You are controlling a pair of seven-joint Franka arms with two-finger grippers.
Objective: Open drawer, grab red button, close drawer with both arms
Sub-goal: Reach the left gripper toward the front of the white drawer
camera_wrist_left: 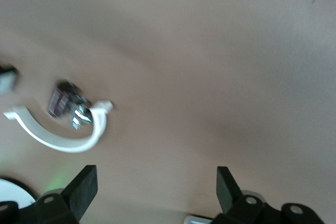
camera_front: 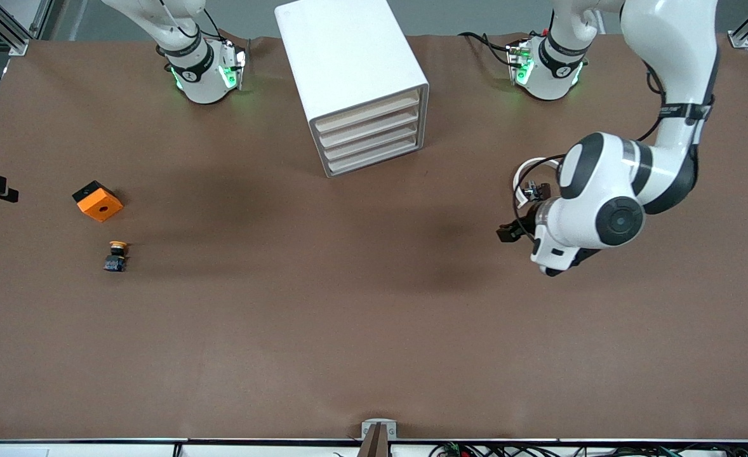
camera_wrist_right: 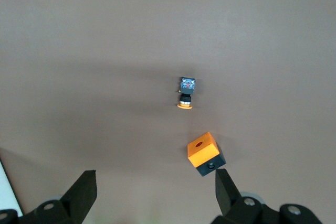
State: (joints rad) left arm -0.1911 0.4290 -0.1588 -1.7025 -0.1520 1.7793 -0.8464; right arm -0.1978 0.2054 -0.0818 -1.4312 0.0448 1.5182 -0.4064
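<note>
Hovering open-jawed: left gripper point(camera_front: 512, 232) over table toward left arm's end; cabinet point(camera_front: 355, 82) with 4 shut drawers lying toward the bases; right gripper point(camera_wrist_right: 155, 192) likewise open.

A brown-covered desk point(camera_front: 374, 330) fills the scene; aluminium frame posts point(camera_front: 6, 25) stand at ten and two o'clock, grey floor point(camera_front: 463, 16) at twelve.

white cabinet point(camera_front: 348, 70), brown table point(camera_front: 374, 317), orange-and-black cube point(camera_front: 98, 201)

Seen from high across the table point(camera_front: 374, 330), facing both arm bases; wrist cameras looking down, the right sharing the orange cube point(camera_wrist_right: 205, 153) with the front.
</note>
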